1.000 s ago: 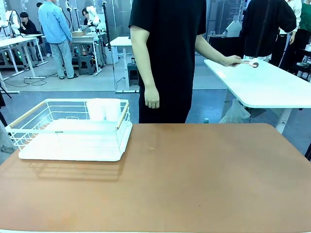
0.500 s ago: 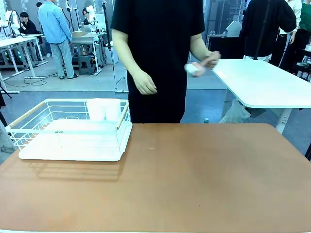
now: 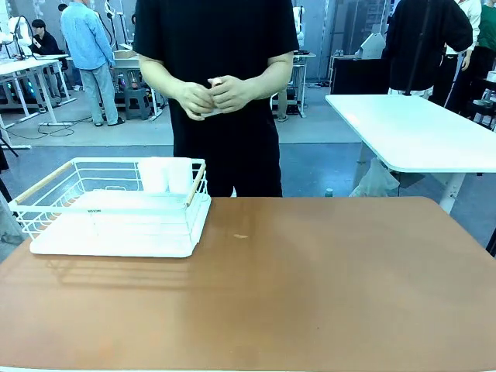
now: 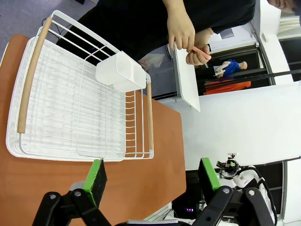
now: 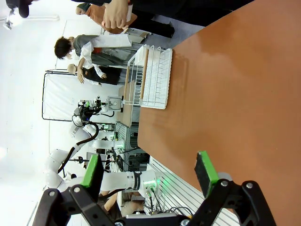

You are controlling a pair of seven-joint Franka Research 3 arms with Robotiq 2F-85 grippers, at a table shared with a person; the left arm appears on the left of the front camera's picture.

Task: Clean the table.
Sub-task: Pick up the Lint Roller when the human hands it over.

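The person's hands (image 3: pixel 211 96) meet in front of the chest beyond the table's far edge, fingers folded round something small. It is too covered to name; the left wrist view gives just a pinkish sliver (image 4: pixel 201 52) between the fingers. The top of the front view cuts the person off at the shoulders, and the legs are hidden behind the table (image 3: pixel 325 287).

The table, brown and matte, takes up the lower half of the front view. A pale speck (image 3: pixel 241 236) near its middle is too small to identify. A white rack (image 3: pixel 116 225) sits on the table's far left part, with a white cup (image 3: pixel 166 175) at its far rail; what the cup holds cannot be seen.

The left gripper (image 4: pixel 151 178) looks down on the rack and the brown top beside it, its jaws spread wide with nothing between the green pads. The right gripper (image 5: pixel 148 170) points along the table — likewise spread and empty, the rack well off across the brown surface.
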